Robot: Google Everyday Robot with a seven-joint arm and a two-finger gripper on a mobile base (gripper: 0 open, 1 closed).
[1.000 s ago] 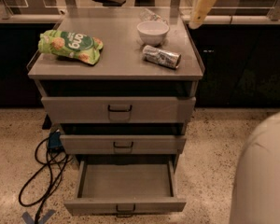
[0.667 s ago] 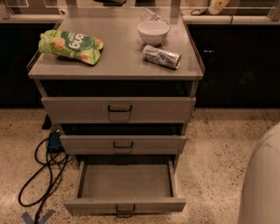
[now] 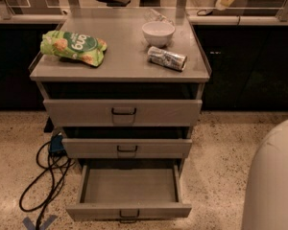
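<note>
My gripper [image 3: 226, 0] hangs at the top right of the camera view, above and behind the cabinet's right rear corner, holding nothing that I can see. Nearest to it on the grey cabinet top [image 3: 120, 56] are a white bowl [image 3: 158, 32] and, in front of that, a crumpled silver can [image 3: 167, 58] lying on its side. A green snack bag [image 3: 73, 47] lies on the left part of the top. Below, the bottom drawer [image 3: 128, 188] is pulled far out and looks empty.
The top drawer [image 3: 123, 111] and the middle drawer [image 3: 127, 147] stand slightly out. Black cables [image 3: 47, 176] and a blue plug lie on the speckled floor at the left. The robot's white body [image 3: 273, 181] fills the lower right. A railing runs behind the cabinet.
The gripper has moved up and to the right, away from the cabinet top. The objects and drawers have stayed put.
</note>
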